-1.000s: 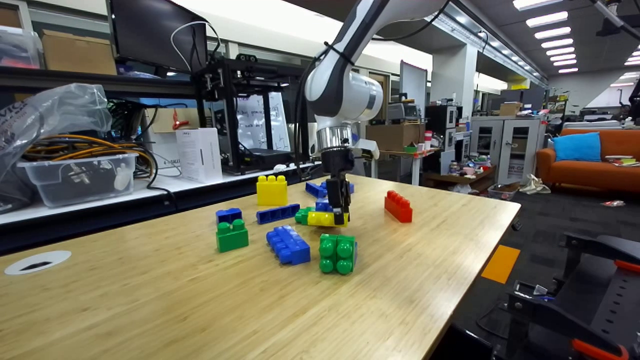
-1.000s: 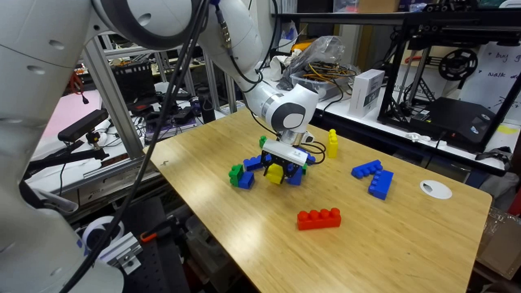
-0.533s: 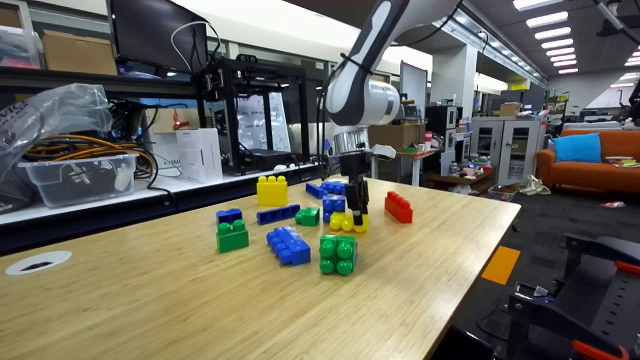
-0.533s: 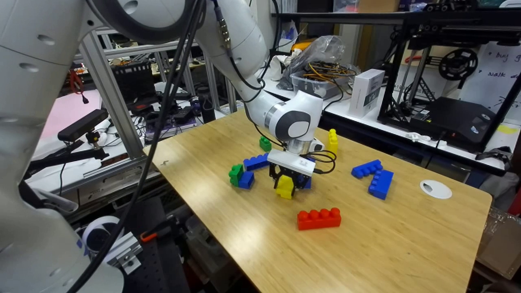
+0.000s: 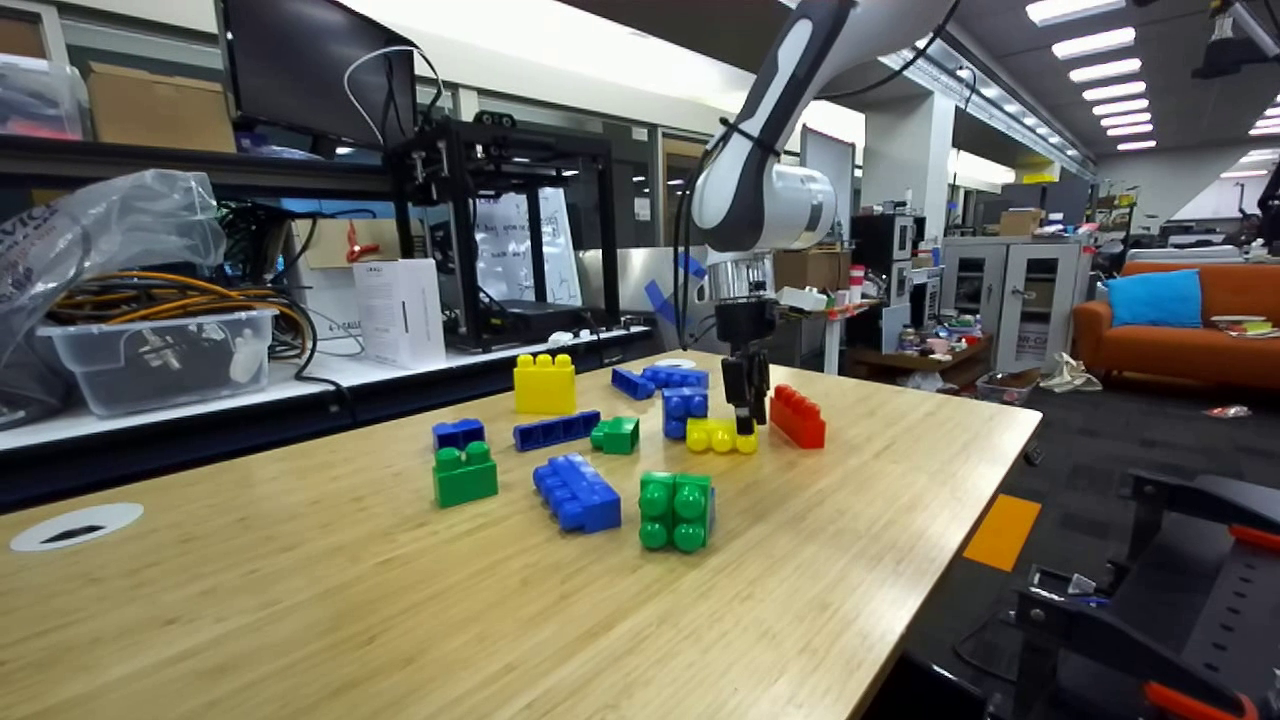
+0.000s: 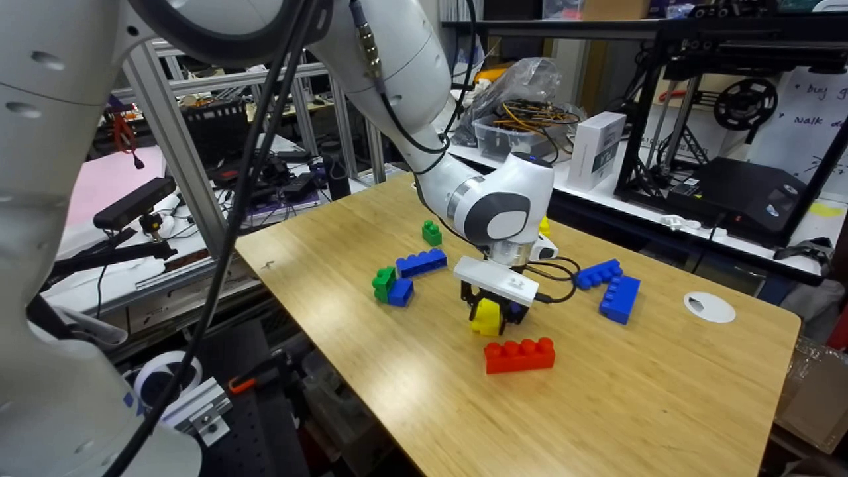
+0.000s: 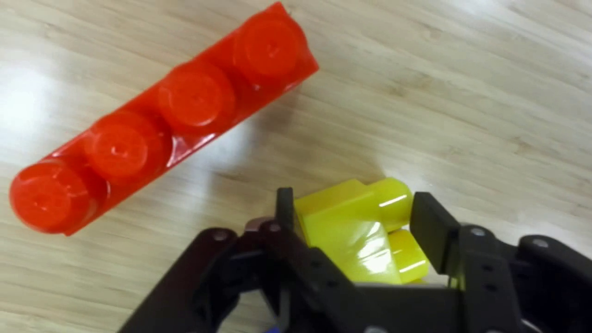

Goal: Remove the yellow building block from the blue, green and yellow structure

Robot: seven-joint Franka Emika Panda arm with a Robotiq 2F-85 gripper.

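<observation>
The yellow building block (image 5: 712, 436) is between the fingers of my gripper (image 5: 747, 412), close to the red brick. It also shows in an exterior view (image 6: 486, 318). In the wrist view it (image 7: 347, 236) fills the gap between both fingers (image 7: 354, 208), its studs against the right finger. A blue brick (image 5: 684, 414) sits against the yellow block, seemingly joined to it; only a blue sliver (image 7: 273, 330) shows in the wrist view. A green brick (image 5: 615, 435) lies apart on the table. I cannot tell whether the yellow block touches the table.
A red brick (image 5: 797, 415) lies close by, also in the wrist view (image 7: 162, 120). A large yellow block (image 5: 545, 385), a green-and-blue pair (image 5: 675, 510), a lone green block (image 5: 465, 475) and blue bricks (image 5: 577, 492) stand on the table (image 6: 596, 384).
My gripper has carried the yellow block and the blue brick beside it towards the red brick. The green brick stayed in place and is now clearly apart from them.
</observation>
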